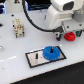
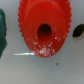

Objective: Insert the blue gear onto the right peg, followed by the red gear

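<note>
Your gripper (image 1: pixel 69 34) hangs over the red gear (image 1: pixel 69 36), grip state unclear, while the blue gear (image 1: pixel 51 52) sits on the plate (image 1: pixel 35 59)

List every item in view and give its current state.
blue gear: lying flat on the white plate, already placed.
white plate: flat on the table.
red gear: on the table under the tool, not yet on the plate.
tool: over the red gear; grip unclear.

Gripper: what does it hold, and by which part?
Cannot be told: the gripper sits over the red gear, but no finger contact shows.
</note>
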Motion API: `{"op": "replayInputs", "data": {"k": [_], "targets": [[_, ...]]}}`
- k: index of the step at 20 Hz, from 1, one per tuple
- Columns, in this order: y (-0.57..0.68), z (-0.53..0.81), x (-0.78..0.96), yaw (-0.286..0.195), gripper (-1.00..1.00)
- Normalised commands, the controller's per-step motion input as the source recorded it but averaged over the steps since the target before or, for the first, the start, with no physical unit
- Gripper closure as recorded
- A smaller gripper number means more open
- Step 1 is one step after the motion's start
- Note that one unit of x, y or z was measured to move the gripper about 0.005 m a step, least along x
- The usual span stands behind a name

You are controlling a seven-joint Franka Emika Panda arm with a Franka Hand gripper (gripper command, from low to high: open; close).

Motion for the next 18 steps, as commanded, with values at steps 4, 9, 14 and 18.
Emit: {"op": "replayInputs", "data": {"k": [4,9,14,18], "targets": [[0.01,-0.04,-0.03,0.0,1.0],[0.01,-0.03,-0.02,0.0,1.0],[0.1,0.07,0.08,0.0,1.0],[0.0,-0.05,-0.03,0.0,1.0]]}}
